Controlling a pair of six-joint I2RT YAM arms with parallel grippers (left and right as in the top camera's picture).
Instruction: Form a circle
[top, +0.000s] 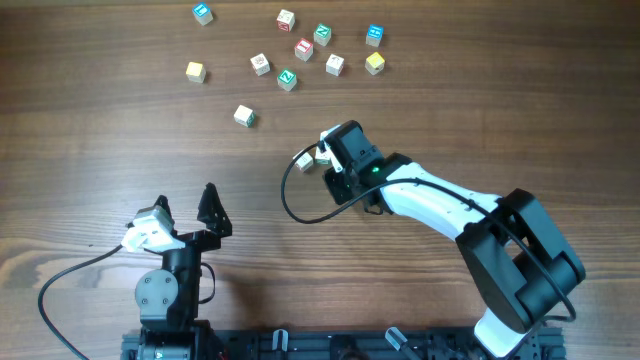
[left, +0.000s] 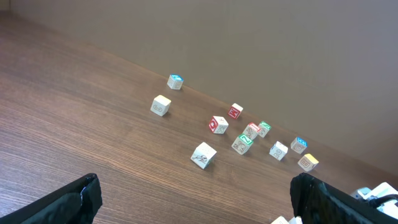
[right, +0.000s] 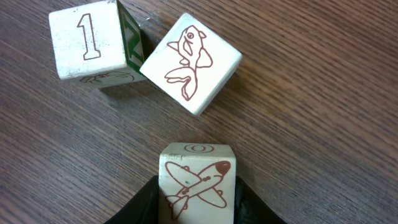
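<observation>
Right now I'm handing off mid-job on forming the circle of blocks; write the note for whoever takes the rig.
Left gripper: open, empty.
Right gripper: shut on the airplane block.
Just ahead of it: number-one block and fish block, seemingly touching.
Done: no circle yet, only that start.
Left: set the airplane block beside them, fetch more from the loose blocks at the far side, close the ring.

I'm getting bright, even, soft light on all three feeds. Table (top: 100, 150) grain is crisp overhead. Right wrist close-up is sharp; numbered cube (right: 84, 40) drops a short dark shadow. Left wrist is softer, left gripper (left: 196, 186) fingers (left: 74, 202) blurred black.
</observation>
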